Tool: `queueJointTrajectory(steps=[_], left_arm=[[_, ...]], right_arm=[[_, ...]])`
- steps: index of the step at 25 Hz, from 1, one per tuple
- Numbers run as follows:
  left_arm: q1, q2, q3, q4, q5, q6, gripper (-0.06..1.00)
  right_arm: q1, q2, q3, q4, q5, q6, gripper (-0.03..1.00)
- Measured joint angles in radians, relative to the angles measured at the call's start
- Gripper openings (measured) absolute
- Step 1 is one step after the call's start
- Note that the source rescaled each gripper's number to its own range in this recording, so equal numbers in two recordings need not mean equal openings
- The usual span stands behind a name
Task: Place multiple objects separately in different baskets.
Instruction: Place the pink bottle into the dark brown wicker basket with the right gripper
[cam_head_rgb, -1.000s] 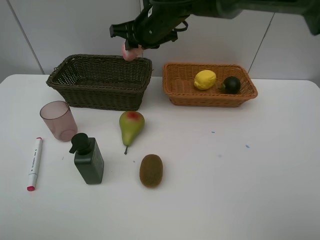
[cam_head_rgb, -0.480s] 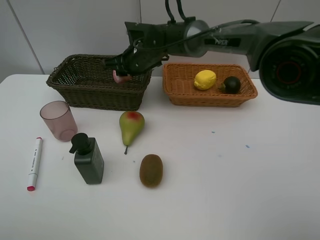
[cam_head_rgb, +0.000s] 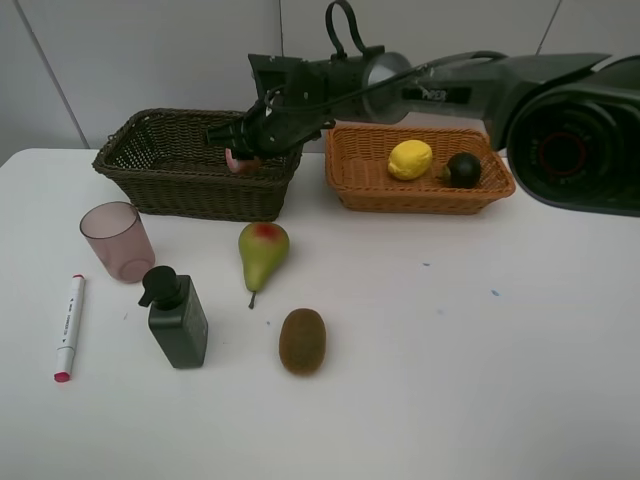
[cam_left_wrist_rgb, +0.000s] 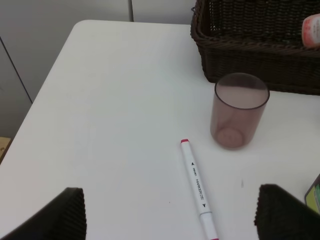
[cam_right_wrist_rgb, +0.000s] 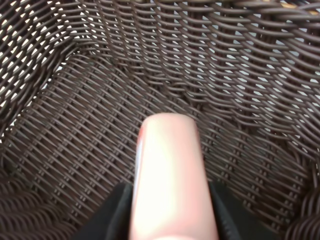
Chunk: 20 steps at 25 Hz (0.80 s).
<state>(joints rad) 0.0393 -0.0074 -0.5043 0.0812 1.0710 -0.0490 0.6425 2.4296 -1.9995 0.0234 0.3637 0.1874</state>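
My right gripper (cam_head_rgb: 252, 150) reaches across into the dark brown basket (cam_head_rgb: 200, 190) and is shut on the pink bottle (cam_head_rgb: 240, 161). The right wrist view shows the bottle (cam_right_wrist_rgb: 170, 170) between the fingers, just above the woven floor (cam_right_wrist_rgb: 100, 100). The lemon (cam_head_rgb: 410, 159) and the dark green fruit (cam_head_rgb: 462, 169) lie in the orange basket (cam_head_rgb: 420, 203). On the table are the pear (cam_head_rgb: 262, 252), kiwi (cam_head_rgb: 302, 341), pump bottle (cam_head_rgb: 177, 318), mauve cup (cam_head_rgb: 117, 241) and marker (cam_head_rgb: 68, 326). My left gripper (cam_left_wrist_rgb: 172, 215) hangs open short of the marker (cam_left_wrist_rgb: 199, 187) and the cup (cam_left_wrist_rgb: 240, 111).
The two baskets stand side by side at the back of the white table (cam_head_rgb: 480, 350). The right arm (cam_head_rgb: 450, 85) stretches over the orange basket. In the left wrist view the table's edge (cam_left_wrist_rgb: 35, 100) is close by.
The right gripper has come down with the pink bottle from above the dark basket's rim into the basket. Nothing on the table has moved.
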Motion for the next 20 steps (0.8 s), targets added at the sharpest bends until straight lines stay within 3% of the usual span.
queueJointTrajectory(steps=[5,6,8,9,10,11,14,20], left_arm=[[0.000,0.000,0.000,0.000,0.000,0.000,0.89],[0.000,0.000,0.000,0.000,0.000,0.000,0.89],[0.000,0.000,0.000,0.000,0.000,0.000,0.89],[0.000,0.000,0.000,0.000,0.000,0.000,0.89],[0.000,0.000,0.000,0.000,0.000,0.000,0.89],[0.000,0.000,0.000,0.000,0.000,0.000,0.89],[0.000,0.000,0.000,0.000,0.000,0.000,0.89],[0.000,0.000,0.000,0.000,0.000,0.000,0.89]], right_arm=[[0.000,0.000,0.000,0.000,0.001,0.000,0.01],[0.000,0.000,0.000,0.000,0.001,0.000,0.06],[0.000,0.000,-0.001,0.000,-0.003,0.000,0.39],[0.000,0.000,-0.003,-0.006,-0.011,0.000,0.62],[0.000,0.000,-0.004,-0.013,-0.021,-0.001,0.78],[0.000,0.000,-0.005,-0.023,-0.027,-0.005,0.87],[0.000,0.000,-0.005,-0.035,-0.045,-0.024,0.98],[0.000,0.000,-0.005,-0.036,-0.046,-0.028,1.00]])
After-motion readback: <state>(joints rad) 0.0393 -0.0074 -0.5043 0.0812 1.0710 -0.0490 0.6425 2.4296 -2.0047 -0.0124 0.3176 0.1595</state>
